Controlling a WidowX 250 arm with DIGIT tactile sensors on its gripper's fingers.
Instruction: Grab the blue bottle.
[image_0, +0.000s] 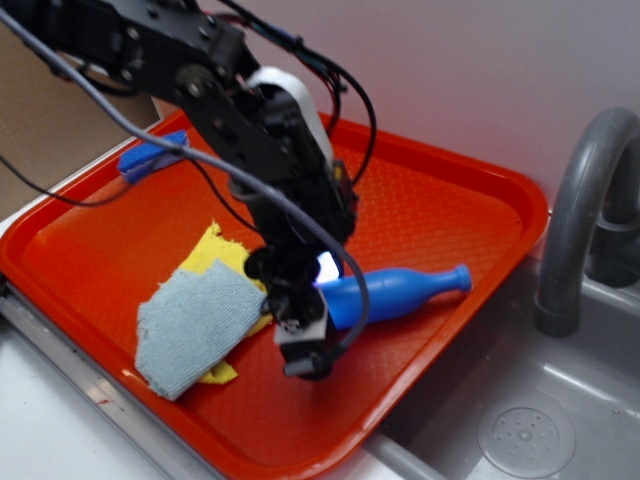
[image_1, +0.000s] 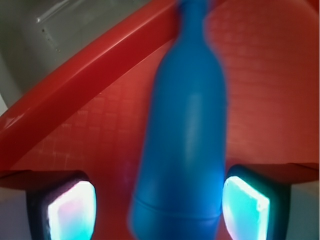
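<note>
The blue bottle (image_0: 400, 291) lies on its side on the red tray (image_0: 440, 190), cap pointing right toward the tray's rim. My gripper (image_0: 314, 305) is lowered over the bottle's base end and stands open. In the wrist view the bottle (image_1: 185, 125) fills the middle and runs lengthwise away from the camera, with the gripper (image_1: 159, 207) astride it. The left pad (image_1: 70, 212) is a clear gap away from the bottle. The right pad (image_1: 247, 206) is almost against its side. The arm hides the bottle's base in the exterior view.
A grey-blue cloth (image_0: 195, 325) lies over a yellow cloth (image_0: 215, 250) just left of the gripper. A small blue sponge (image_0: 150, 155) sits at the tray's back left. Right of the tray are a grey sink (image_0: 520, 430) and faucet (image_0: 580, 210).
</note>
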